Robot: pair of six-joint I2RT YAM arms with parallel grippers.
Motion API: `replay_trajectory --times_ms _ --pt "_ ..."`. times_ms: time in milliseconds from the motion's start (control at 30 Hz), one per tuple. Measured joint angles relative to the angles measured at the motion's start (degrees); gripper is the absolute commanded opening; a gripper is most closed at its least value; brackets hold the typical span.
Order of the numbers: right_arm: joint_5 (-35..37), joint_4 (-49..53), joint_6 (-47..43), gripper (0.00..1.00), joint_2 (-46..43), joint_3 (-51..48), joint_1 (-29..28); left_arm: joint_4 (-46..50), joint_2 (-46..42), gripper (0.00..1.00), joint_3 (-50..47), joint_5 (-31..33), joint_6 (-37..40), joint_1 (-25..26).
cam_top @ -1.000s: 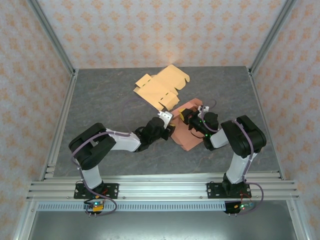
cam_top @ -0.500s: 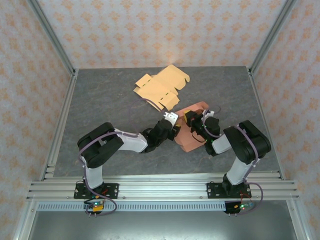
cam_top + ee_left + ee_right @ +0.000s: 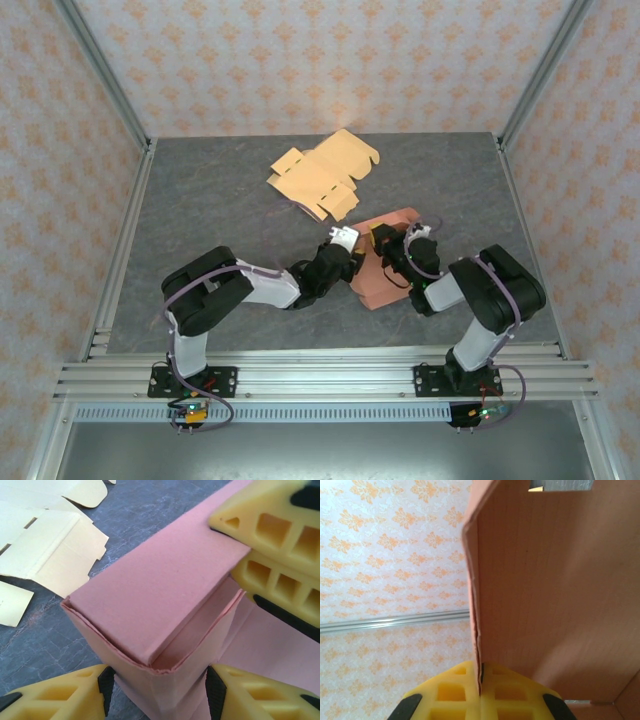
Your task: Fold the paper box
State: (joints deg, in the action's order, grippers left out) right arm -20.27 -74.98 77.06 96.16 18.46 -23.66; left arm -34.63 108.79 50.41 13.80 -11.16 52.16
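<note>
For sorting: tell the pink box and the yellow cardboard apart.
The pink box is partly folded, walls standing; the yellow cardboard lies flat. The right gripper pinches the pink box; the yellow cardboard lies untouched farther back. Both are cut paper.

The pink paper box (image 3: 165, 580) sits half-folded, several walls upright, meeting at a folded corner.

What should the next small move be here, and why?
Probably squeeze the left gripper gently on the pink paper box. It straddles the folded corner, where the folded layers gape slightly, so a light pinch might set the crease. The right gripper, shut on one of the box's panels, steadies it. Whether the left gripper already presses, I cannot tell.
</note>
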Motion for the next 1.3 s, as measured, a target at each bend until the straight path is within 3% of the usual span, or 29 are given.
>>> replay_trajectory --times_ms 400,800,967,1100,1300 --pt "3.4 4.4 -0.9 0.00 -5.1 -0.6 -0.7 -11.3 6.7 0.57 1.1 2.5 -0.3 1.2" --pt "5.0 4.9 -0.3 0.02 -5.7 -1.3 -0.7 -12.5 7.7 0.47 2.0 4.6 2.7 1.2" --pt "5.7 6.3 -0.3 0.02 -7.3 -2.0 -0.9 -17.1 8.8 0.60 1.1 4.7 2.1 1.3" --pt "5.5 7.4 -0.3 0.02 -7.7 -2.1 -1.5 -22.4 8.8 0.62 -1.9 4.2 1.6 1.5" --pt "5.9 7.4 -0.2 0.02 -7.8 -2.1 -1.5 -23.0 9.7 0.53 -1.2 3.8 2.4 1.5"
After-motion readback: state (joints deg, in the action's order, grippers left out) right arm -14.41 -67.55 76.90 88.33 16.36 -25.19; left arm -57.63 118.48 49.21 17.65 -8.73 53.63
